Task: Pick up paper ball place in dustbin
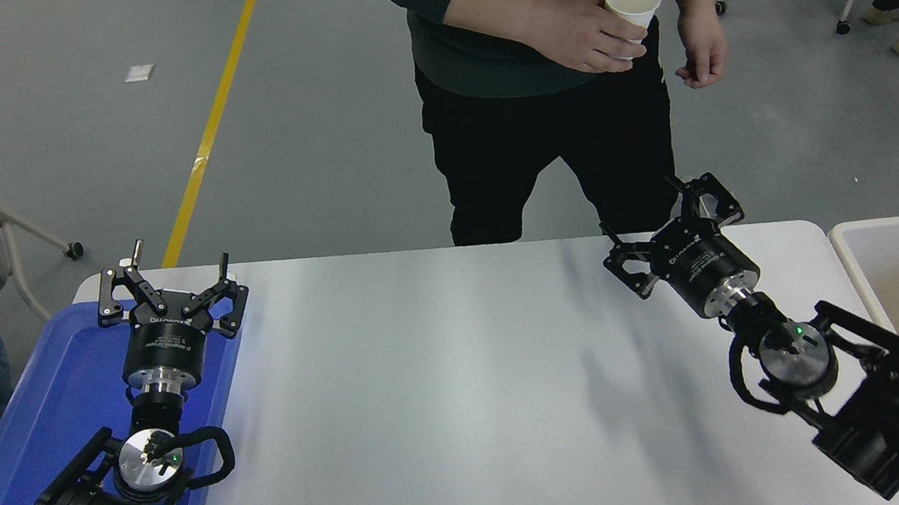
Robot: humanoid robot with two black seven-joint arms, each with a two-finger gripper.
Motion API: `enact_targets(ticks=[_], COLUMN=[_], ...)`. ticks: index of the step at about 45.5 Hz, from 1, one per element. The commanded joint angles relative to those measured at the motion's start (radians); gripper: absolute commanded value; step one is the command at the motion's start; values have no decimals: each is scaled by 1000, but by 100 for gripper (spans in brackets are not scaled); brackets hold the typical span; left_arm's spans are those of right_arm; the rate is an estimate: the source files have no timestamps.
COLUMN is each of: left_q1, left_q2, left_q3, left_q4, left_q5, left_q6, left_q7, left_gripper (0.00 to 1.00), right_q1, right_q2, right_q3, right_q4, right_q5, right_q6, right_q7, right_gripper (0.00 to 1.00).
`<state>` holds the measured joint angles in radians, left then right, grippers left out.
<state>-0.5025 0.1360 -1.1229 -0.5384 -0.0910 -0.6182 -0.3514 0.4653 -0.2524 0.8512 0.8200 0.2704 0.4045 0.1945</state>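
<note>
The right gripper (673, 232) hung over the far right part of the white table (449, 390), its fingers spread apart and nothing between them. The dustbin (854, 263) stood just beside the table's right edge, its white rounded rim and beige inside only partly shown, the rest cut off by the picture's right border and covered by the right arm. The paper ball could not be made out anywhere on the table or in the visible part of the bin.

The left gripper (167, 294) was parked at the lower left above the far end of a flat blue tray (50, 422), its fingers also splayed wide and holding nothing. The tray lay along the table's left edge, much of it hidden under the left arm.

At the far side a person in a dark top and black trousers stood close to the table's edge, directly beyond the right gripper. One hand (586, 34) held a white paper cup (632, 3); the other hand (701, 50) hung loose beside it. The head was out of frame. Another person in a pale sleeve sat at the upper left, mostly cut off, and a third person's legs showed at the upper right near a wheeled chair.

Between the two arms the tabletop lay open, crossed only by soft shadows.
</note>
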Motion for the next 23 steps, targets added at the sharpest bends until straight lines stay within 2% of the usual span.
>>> enact_targets(ticks=[1,23], left_q1=[-1,-1], left_q2=[-1,1], left_q3=[0,0], left_q4=[0,0], left_q5=[1,1], left_q6=[0,0], left_q7=[0,0], left_gripper=[100,100], right_q1=[-33,-40], right_q2=[10,2], right_q3=[3,-3], right_q4=[-88,-186], right_q5=[16,15], right_q6=[100,180], right_q7=[0,-1], right_gripper=[100,100])
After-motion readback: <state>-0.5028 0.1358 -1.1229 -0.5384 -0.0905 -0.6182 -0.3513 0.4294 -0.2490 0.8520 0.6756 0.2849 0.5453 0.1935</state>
